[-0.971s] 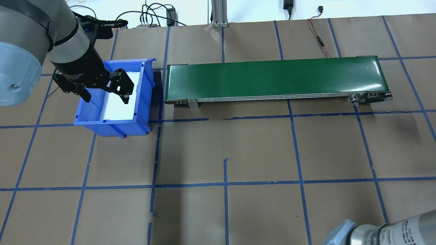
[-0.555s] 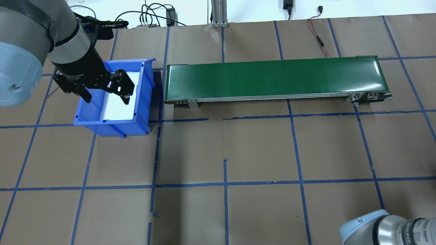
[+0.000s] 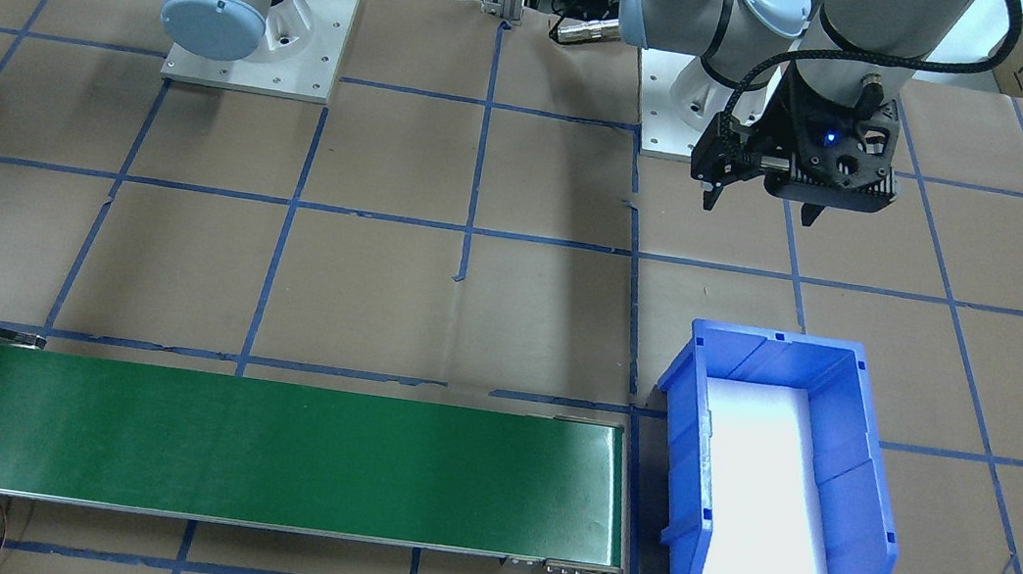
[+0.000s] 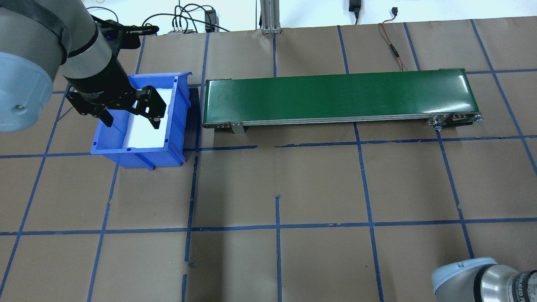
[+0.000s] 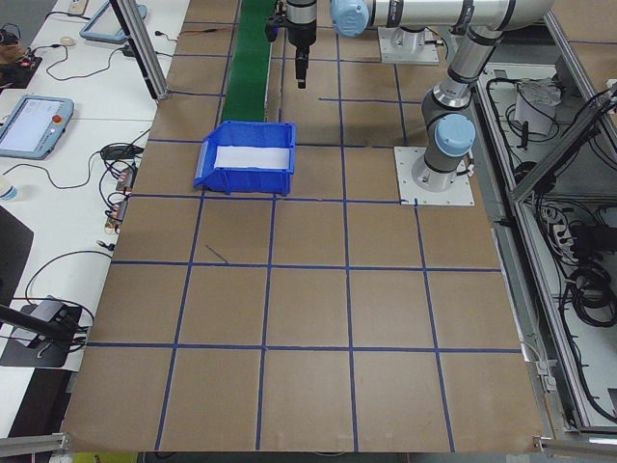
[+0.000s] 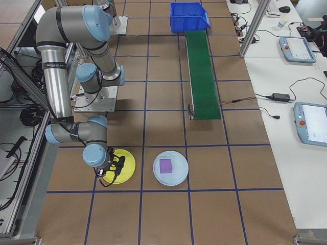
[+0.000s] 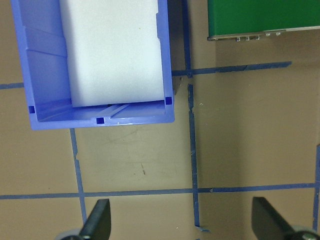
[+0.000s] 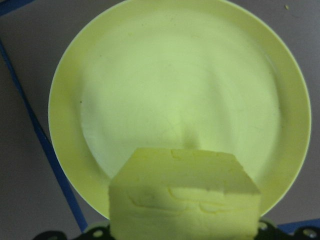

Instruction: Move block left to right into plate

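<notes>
Placement step in hand: right hand point(image 8: 185, 232) grips the yellow block point(image 8: 184, 197) directly above the yellow plate point(image 8: 180, 95), left hand point(image 4: 128, 112) spread empty over table beside blue bin point(image 4: 138, 121); next move likely requires lowering, then release

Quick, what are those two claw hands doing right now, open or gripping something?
Left gripper: open, empty, above the table beside the big blue plastic bin.
Right gripper: shut on a pale yellow block, over the round yellow plastic plate.
</notes>
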Tool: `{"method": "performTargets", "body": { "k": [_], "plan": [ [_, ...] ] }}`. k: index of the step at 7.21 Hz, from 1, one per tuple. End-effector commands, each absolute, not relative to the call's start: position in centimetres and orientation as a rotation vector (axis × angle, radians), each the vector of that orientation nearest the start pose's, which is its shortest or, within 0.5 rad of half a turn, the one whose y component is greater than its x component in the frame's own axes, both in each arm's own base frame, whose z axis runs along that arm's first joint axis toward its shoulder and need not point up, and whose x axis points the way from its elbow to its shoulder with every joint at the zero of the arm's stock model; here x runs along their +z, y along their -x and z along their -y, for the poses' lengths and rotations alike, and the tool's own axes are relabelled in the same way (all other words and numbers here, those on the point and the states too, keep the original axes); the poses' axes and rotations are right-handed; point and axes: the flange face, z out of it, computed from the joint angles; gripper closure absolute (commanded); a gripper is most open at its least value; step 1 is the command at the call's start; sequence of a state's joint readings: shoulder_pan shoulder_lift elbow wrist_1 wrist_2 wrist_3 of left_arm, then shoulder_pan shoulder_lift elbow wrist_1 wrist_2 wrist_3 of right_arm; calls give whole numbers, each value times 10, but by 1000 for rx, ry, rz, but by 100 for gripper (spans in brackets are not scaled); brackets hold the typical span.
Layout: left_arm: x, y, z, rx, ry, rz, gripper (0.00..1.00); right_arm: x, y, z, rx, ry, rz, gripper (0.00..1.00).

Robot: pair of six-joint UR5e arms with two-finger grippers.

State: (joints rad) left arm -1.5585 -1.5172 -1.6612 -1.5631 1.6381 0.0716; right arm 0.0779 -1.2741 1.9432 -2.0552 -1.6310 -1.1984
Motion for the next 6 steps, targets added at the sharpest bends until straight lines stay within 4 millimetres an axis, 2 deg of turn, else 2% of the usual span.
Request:
{"method": "performTargets", "body": {
  "k": [1, 2, 3, 4, 5, 6],
  "plan": [
    [470, 121, 467, 51, -94, -3074, 0, 211, 501, 165, 136, -435, -2948, 0],
    [469, 122, 467, 56, -94, -3074, 0, 214, 500, 168, 135, -427, -2954, 0],
    [469, 122, 467, 56, -94, -3075, 0, 223, 497, 186, 134, -387, -2979, 0],
    [469, 122, 467, 56, -94, -3074, 0, 246, 490, 221, 129, -299, -3024, 0],
    [469, 122, 467, 56, -91, -3074, 0, 282, 476, 254, 153, -223, -3029, 0],
    [469, 122, 467, 56, -91, -3075, 0, 314, 454, 291, 173, -157, -3032, 0]
  ]
}}
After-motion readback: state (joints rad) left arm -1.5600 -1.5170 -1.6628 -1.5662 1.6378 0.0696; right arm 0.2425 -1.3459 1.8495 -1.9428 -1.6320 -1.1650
